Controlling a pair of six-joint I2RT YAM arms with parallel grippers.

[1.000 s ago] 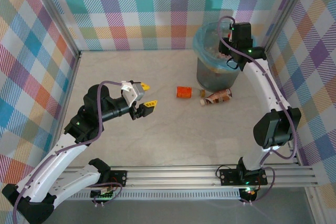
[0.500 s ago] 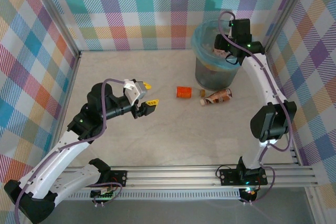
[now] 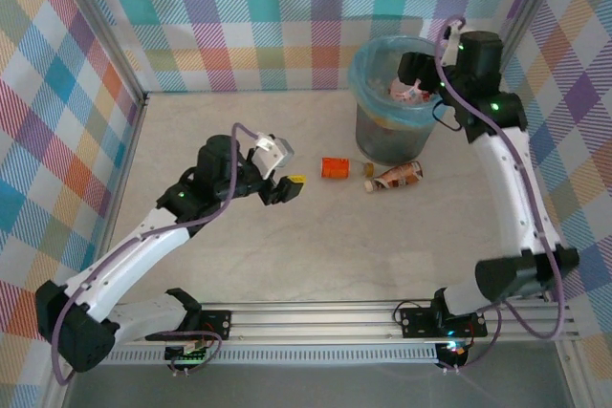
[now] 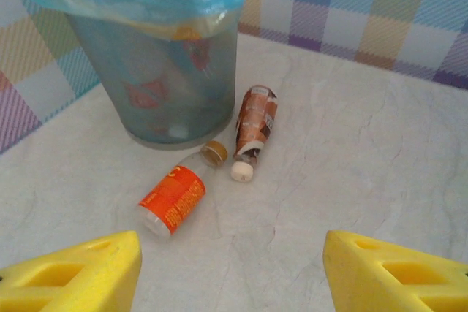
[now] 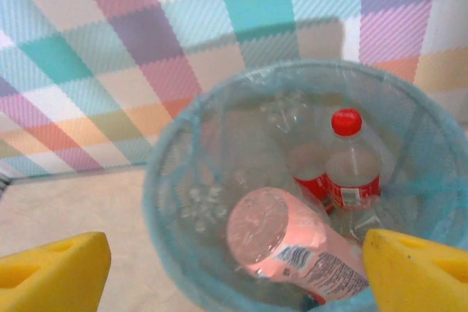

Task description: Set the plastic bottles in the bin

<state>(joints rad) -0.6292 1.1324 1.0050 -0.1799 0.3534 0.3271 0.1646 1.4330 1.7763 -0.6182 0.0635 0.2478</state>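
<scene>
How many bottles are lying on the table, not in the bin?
2. The orange-label bottle lies near the foot of the bin. The brown-label bottle lies just beside it, white cap pointing away from the bin. Another could be hidden behind the bin.

2 arms share 1 build: glossy white shell links between rounded black joint housings, each standing on a black bracket bolted to the silver slotted aluminium rail [image 3: 316, 317]. A thin purple cable [image 3: 241, 126] loops loosely along the left arm [image 3: 134, 246], and another follows the right arm [image 3: 512, 179]. Tiny green lights glow on several joints, 1 right at the rail. The left hand [image 4: 234, 275] and right hand [image 5: 234, 272] carry bright yellow wedge-shaped fingers [image 4: 73, 272] with shallow rectangular pockets moulded in.
</scene>
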